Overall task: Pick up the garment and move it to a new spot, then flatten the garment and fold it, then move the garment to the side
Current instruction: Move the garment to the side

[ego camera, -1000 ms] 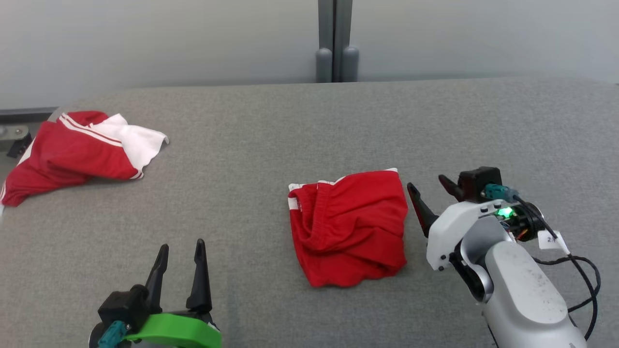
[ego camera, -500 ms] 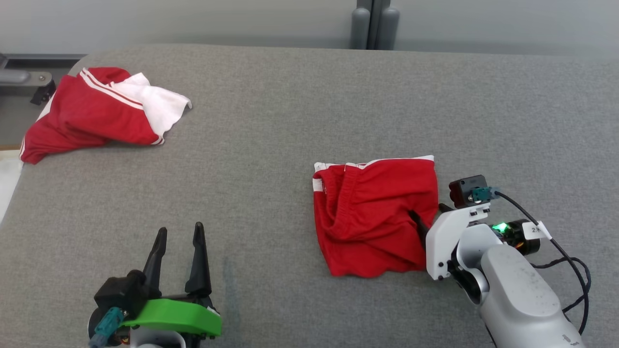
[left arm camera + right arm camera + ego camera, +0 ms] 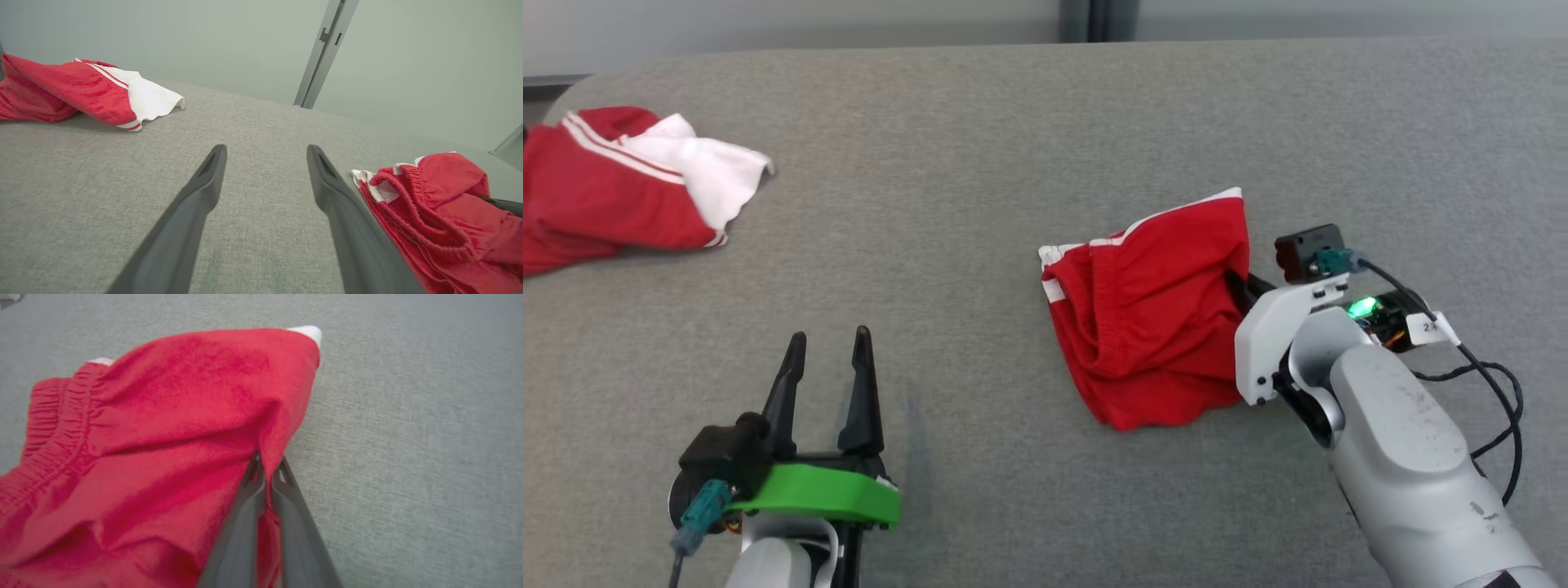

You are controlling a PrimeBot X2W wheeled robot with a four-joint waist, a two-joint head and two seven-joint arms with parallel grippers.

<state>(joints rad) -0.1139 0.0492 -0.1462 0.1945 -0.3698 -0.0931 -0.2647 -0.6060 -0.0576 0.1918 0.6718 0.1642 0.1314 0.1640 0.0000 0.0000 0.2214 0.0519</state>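
Note:
The garment (image 3: 1147, 314) is a pair of red shorts with white trim, crumpled on the grey table (image 3: 980, 163) right of centre. My right gripper (image 3: 1235, 284) is shut on its right edge. In the right wrist view the two fingers pinch a fold of the red garment (image 3: 171, 428) where the right gripper (image 3: 265, 463) closes. My left gripper (image 3: 827, 347) stands open at the lower left, well apart from the cloth. In the left wrist view the left gripper (image 3: 265, 153) is open over bare table, with the garment (image 3: 437, 212) to its right.
A second red and white piece of clothing (image 3: 613, 192) lies bunched at the table's far left edge, also seen as the red and white clothing (image 3: 81, 90) from the left wrist. A grey wall with a vertical post (image 3: 327, 53) stands behind the table. A black cable (image 3: 1494, 384) hangs off my right wrist.
My right gripper moved left onto the garment's right edge and shut on it. The head camera tilted and shifted. The left gripper stayed open and moved a little.

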